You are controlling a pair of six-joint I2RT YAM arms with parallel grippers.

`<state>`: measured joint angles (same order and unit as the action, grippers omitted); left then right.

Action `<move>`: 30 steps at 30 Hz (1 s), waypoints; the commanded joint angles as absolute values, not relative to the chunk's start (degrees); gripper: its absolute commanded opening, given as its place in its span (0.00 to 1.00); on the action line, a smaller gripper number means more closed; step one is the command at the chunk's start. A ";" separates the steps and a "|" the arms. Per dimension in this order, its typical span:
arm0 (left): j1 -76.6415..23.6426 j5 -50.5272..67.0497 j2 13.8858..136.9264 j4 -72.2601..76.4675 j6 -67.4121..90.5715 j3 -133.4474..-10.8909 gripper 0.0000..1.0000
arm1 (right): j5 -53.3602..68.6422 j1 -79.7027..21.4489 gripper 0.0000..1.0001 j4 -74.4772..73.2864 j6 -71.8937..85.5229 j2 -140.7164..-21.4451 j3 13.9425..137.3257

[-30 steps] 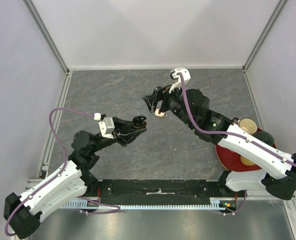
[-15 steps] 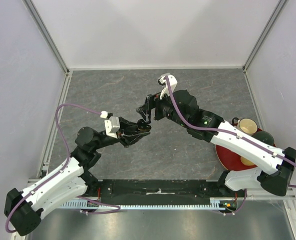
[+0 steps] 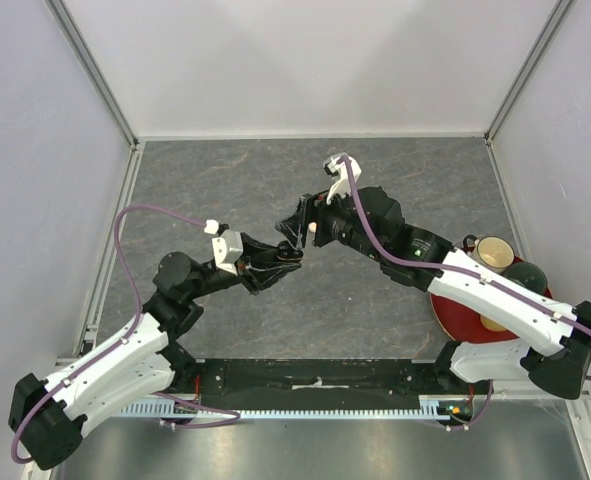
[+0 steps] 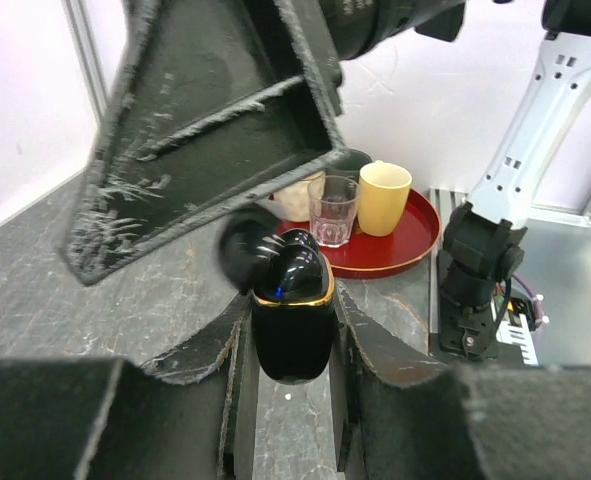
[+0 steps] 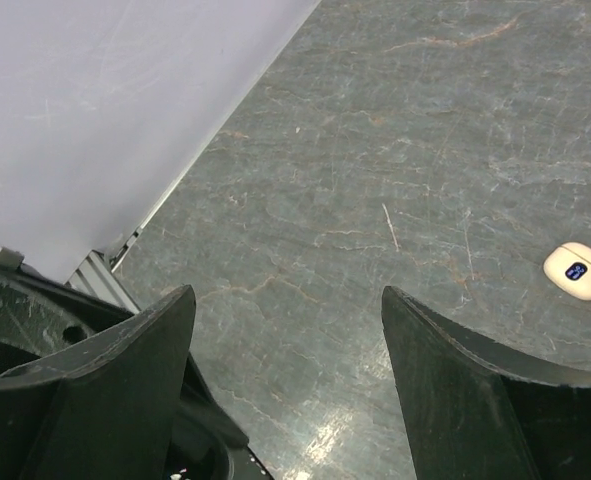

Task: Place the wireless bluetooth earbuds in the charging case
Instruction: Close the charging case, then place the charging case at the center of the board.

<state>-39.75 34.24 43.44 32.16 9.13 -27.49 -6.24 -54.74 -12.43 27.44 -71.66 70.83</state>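
Grey marbled stone-look table (image 3: pixel 225 190) is boxed in by pale wall panels. Both arms are stretched to mid-table, with the tips brought close together near the centre.

Round red plastic tray (image 4: pixel 410 245) is parked by the right arm's base. It is loaded with a clear drinking glass (image 4: pixel 332 210), a yellow ceramic cup (image 4: pixel 385 197), a dark green cup (image 4: pixel 353 160) and a cream bowl (image 4: pixel 297 200), all packed close together.

Left gripper (image 4: pixel 293 325) is clamped on the glossy black charging case with gold rim (image 4: pixel 293 348). The case is held upright between both fingers and is lifted off the table. Its round black lid (image 4: pixel 243 255) is swung open to the left in the wrist view. A glossy black rounded piece (image 4: pixel 300 268) is seated in the case mouth, with a blue light lit at the rim. It is probably a black earbud, but the shape is not resolved well enough to confirm.

Right gripper (image 5: pixel 287 310) is spread wide, with nothing held between the fingers. One finger (image 4: pixel 205 150) is positioned just above the open case; whether they touch cannot be told.

Small cream-white oval case with a blue-lit dark window (image 5: pixel 578 271) is laid flat on the table and closed, off to the side of the right gripper.
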 commanded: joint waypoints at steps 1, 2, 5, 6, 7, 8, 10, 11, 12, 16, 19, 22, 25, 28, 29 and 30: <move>-39.73 29.27 41.93 36.39 10.02 -29.00 0.02 | -2.90 -54.93 0.82 -13.36 27.95 -70.58 69.08; -39.73 29.01 41.84 36.30 10.11 -28.83 0.02 | -2.73 -54.93 0.82 -13.19 28.30 -70.49 68.91; -39.73 28.04 41.75 36.21 10.28 -28.92 0.02 | -2.02 -55.02 0.82 -12.83 29.09 -70.49 68.29; -39.73 27.69 41.75 36.21 10.46 -28.83 0.02 | -1.93 -55.02 0.82 -12.75 29.27 -70.49 68.03; -39.73 27.60 41.75 36.12 10.55 -28.92 0.02 | -1.85 -55.02 0.82 -12.66 29.35 -70.49 67.94; -39.73 27.51 41.84 35.95 10.55 -28.92 0.02 | -1.93 -55.02 0.82 -12.57 29.36 -70.31 67.85; -39.73 26.72 41.84 34.90 11.07 -29.18 0.02 | -3.33 -55.02 0.84 -12.31 29.53 -69.96 67.41; -39.73 26.54 41.84 33.85 11.34 -29.44 0.02 | -4.73 -55.02 0.87 -12.22 29.88 -69.53 67.33; -39.73 26.02 42.10 33.32 11.86 -29.62 0.02 | -9.18 -54.93 0.88 -12.30 31.36 -69.26 66.80; -39.64 24.61 43.32 27.00 14.32 -31.81 0.02 | -24.14 -55.02 0.98 -12.74 37.07 -65.06 63.90; -39.64 25.40 45.95 22.33 15.90 -33.84 0.02 | -34.96 -54.93 0.98 -13.09 39.19 -61.10 61.00; -39.64 26.54 47.98 20.75 18.45 -34.54 0.02 | -41.37 -54.84 0.98 -15.37 40.95 -58.46 59.50; -39.64 27.77 51.41 17.93 20.21 -36.65 0.02 | -44.64 -54.84 0.98 -17.57 42.62 -56.61 58.71; -39.64 29.27 54.40 17.06 21.62 -38.32 0.02 | -45.53 -54.49 0.98 -18.28 44.03 -55.20 57.92; -39.64 28.92 56.23 16.70 22.14 -39.28 0.02 | -45.35 -54.41 0.98 -18.28 44.12 -55.11 57.75; -39.64 27.78 57.47 16.09 24.15 -39.90 0.02 | -44.83 -54.32 0.98 -18.19 44.12 -55.02 57.92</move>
